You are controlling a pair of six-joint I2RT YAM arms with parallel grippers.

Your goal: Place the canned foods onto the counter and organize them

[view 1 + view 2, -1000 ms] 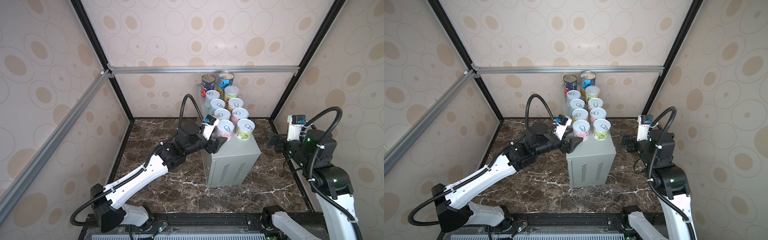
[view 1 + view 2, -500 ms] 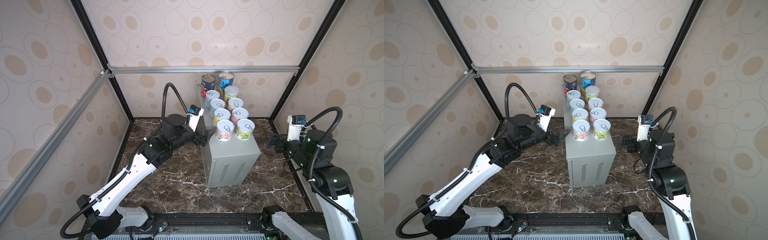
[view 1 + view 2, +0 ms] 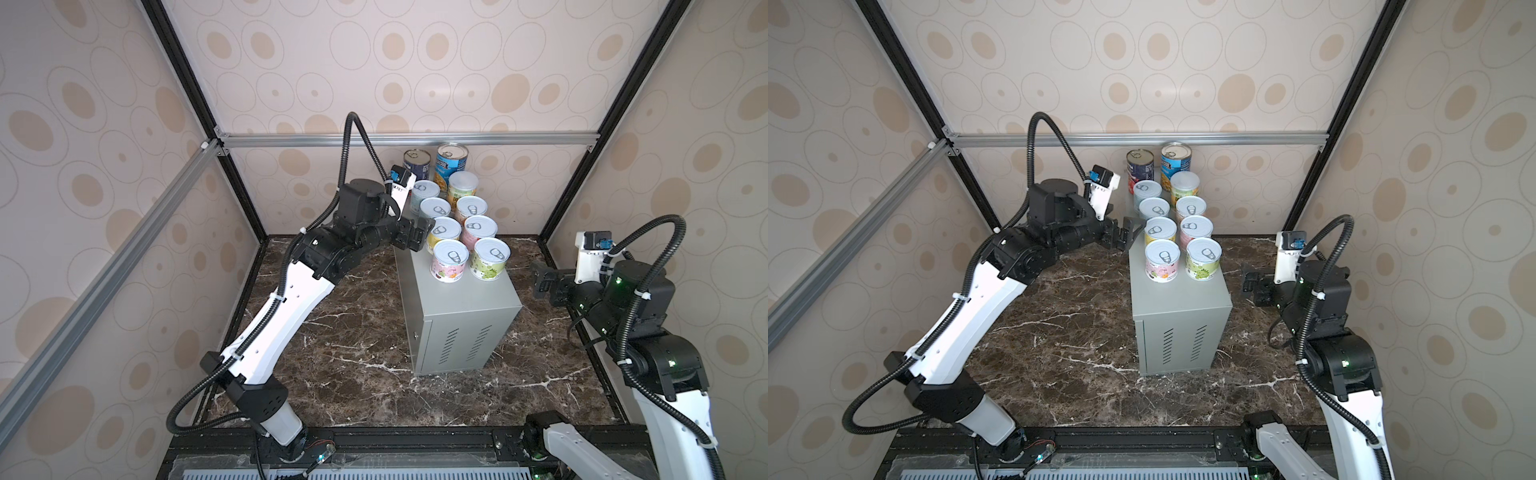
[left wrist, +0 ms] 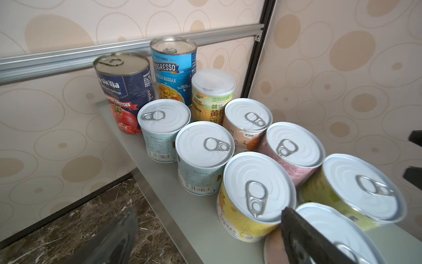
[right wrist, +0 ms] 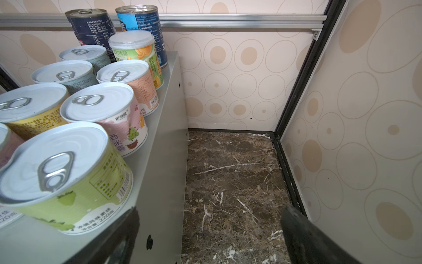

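Left fingers [image 4: 303, 240] and right fingers [image 5: 303, 233] both spread wide, holding nothing.

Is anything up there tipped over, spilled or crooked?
Nothing stands out. All ten cans stand upright in two tidy rows on the grey box, with no visible dents or leaks.

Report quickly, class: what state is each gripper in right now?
Left gripper: open, holding nothing.
Right gripper: open, holding nothing.
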